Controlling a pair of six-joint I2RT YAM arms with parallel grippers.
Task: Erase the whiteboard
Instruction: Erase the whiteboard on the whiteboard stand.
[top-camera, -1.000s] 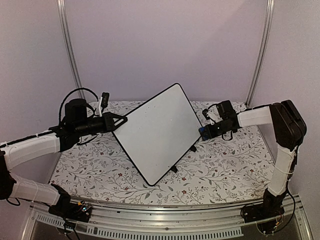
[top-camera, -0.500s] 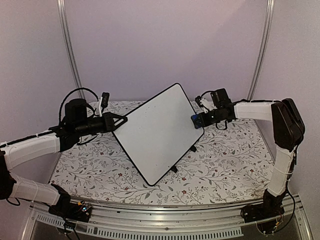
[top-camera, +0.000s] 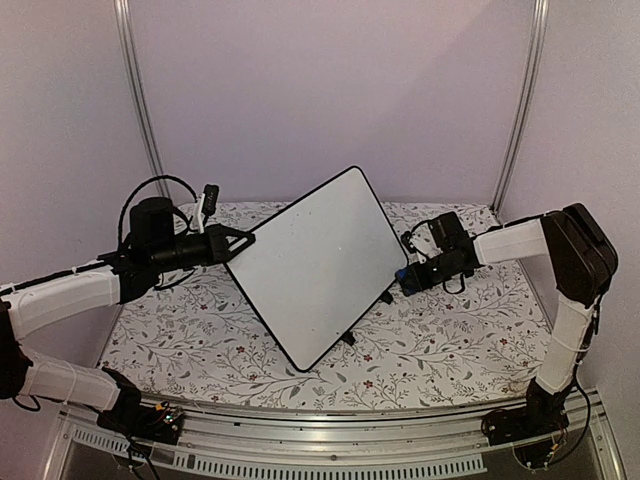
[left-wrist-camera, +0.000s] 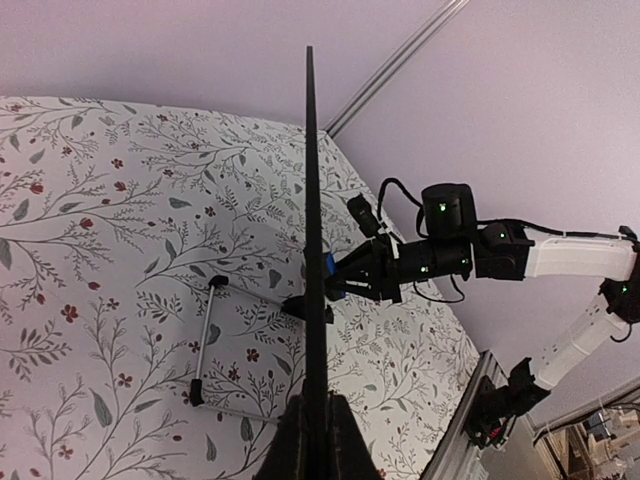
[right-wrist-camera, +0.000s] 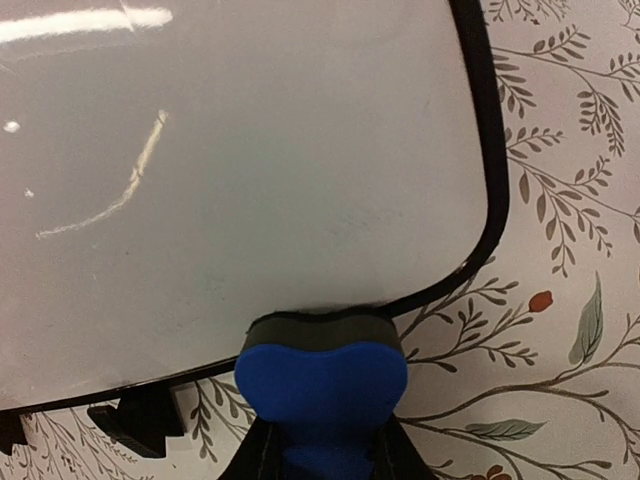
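White and glossy, the rectangular whiteboard (top-camera: 318, 262) with its thin black frame and rounded corners sits in the middle of the floral-print cloth surface (top-camera: 450, 335). It is turned like a diamond, with one corner high at the back and one low towards me. I cannot tell whether that low corner touches the cloth.

My left arm runs in from the left side. Its white-sleeved forearm is nearly level and the wrist points right at the board's left corner. The left pincer (top-camera: 236, 245) is clamped tight on that corner. In the left wrist view the board shows edge-on as a thin black line rising straight up from between the fingers (left-wrist-camera: 340, 445). The thin silver wire stand (left-wrist-camera: 205, 345) hangs behind the board over the cloth.

My right arm rises from its base at the right, with the elbow high by the wall. The forearm slopes down and leftwards to the board's lower right edge. The right pincer (top-camera: 405, 276) is narrowed around a small blue eraser block with a black felt face (right-wrist-camera: 320, 380). In the right wrist view the felt meets the black frame just beside a rounded corner of the board. A faint pale curved streak (right-wrist-camera: 110, 195) crosses the white face there, under a bar of glare.
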